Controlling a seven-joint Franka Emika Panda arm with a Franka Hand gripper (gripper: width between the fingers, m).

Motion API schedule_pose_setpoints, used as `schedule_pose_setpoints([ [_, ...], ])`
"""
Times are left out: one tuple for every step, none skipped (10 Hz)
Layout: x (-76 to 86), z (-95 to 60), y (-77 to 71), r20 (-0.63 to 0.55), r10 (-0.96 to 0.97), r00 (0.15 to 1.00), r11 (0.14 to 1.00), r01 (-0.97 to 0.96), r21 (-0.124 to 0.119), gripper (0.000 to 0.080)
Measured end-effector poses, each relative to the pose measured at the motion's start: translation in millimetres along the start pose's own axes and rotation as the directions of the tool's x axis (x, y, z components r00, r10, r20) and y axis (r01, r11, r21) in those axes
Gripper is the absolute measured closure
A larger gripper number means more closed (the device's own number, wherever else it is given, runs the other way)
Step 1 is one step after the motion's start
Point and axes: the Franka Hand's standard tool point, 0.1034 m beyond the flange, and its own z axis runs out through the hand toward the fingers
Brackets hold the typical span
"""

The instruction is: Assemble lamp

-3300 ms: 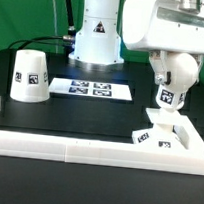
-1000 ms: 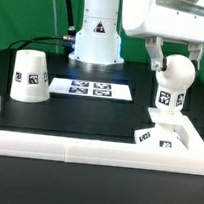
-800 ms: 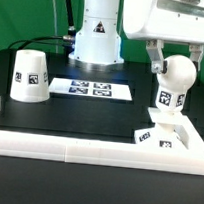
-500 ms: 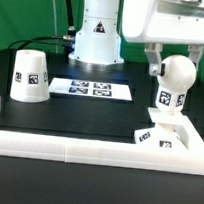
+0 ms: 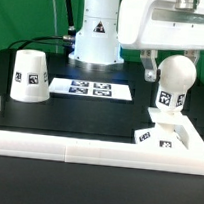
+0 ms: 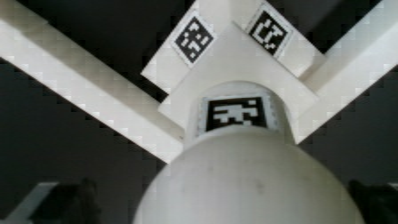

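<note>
Nearest us runs the white rail (image 5: 86, 149), and tucked into its corner on the exterior view's right sits the base (image 5: 153, 137), pressed against both rail walls. The bulb (image 5: 175, 81) stands upright on the base with its neck in the socket, so two of the lamp's three parts look joined. Whether the bulb is screwed fully home we cannot tell.

The jaws hang around the top of the bulb and appear spread wide, gripping nothing. One finger (image 5: 148, 66) shows just beside the ball without touching it (the other is hidden behind it). We judge this a re-grip, to screw the bulb in further. The way to do it well is to close the jaws squarely on the ball and turn it, so no pad pushes the ball aside and tips the base out of its corner.

Further back on the black counter (image 5: 99, 115) lies the marker board (image 5: 89, 88), and the shade (image 5: 30, 76) waits mouth-down on the exterior view's left, well apart from the rest.
</note>
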Motion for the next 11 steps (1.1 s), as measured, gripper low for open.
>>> schedule_pose_setpoints([
  [1.0, 0.1, -0.6, -0.001, 0.002, 1.0, 1.0, -0.002, 0.0, 0.0225],
  [0.8, 0.1, -0.4, -0.001, 0.003, 1.0, 1.0, -0.003, 0.0, 0.0222],
  [0.7, 0.2, -0.3, -0.001, 0.003, 1.0, 1.0, -0.003, 0.0, 0.0222],
  [0.8, 0.1, -0.4, -0.001, 0.013, 1.0, 1.0, -0.013, 0.0, 0.0222],
  [0.7, 0.1, -0.3, -0.001, 0.022, 1.0, 1.0, -0.022, 0.0, 0.0222],
  [0.4, 0.3, 0.3, -0.004, 0.025, 1.0, 1.0, -0.025, -0.001, 0.0222],
  [0.5, 0.6, 1.3, -0.018, 0.067, 0.998, 0.998, -0.067, -0.006, 0.0222],
  [1.4, 0.9, 1.3, -0.035, 0.125, 0.992, 0.992, -0.125, -0.01, 0.0221],
  [2.2, 1.0, 1.4, -0.052, 0.223, 0.973, 0.975, -0.224, -0.01, 0.022],
  [2.3, 1.0, 2.4, -0.062, 0.294, 0.954, 0.955, -0.295, -0.009, 0.022],
  [2.3, 1.1, 3.2, -0.07, 0.356, 0.932, 0.934, -0.358, -0.006, 0.022],
])
